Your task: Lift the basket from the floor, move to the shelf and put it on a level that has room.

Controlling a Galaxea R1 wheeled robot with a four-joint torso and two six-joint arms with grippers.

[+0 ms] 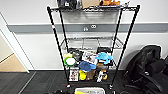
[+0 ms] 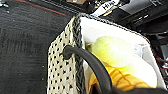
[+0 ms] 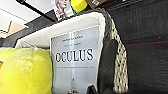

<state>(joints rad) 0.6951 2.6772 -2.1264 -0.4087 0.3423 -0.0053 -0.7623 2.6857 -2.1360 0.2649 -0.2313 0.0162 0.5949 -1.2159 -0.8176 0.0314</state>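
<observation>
Evidently both jaws clamp the basket (image 1: 89,90) by its handles.

Black office chair (image 1: 147,67) near white wall (image 1: 35,50); yellow plush (image 3: 23,71), Oculus box (image 3: 74,60) side by side.

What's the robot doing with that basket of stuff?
The robot stands facing the shelf, a tall black wire rack against the wall. The basket sits low, right in front of the rack, with a yellow plush toy and a white Oculus box inside. Both wrist cameras are close to its woven sides. The lower tiers are crowded, while the level second from the top looks bare.
</observation>
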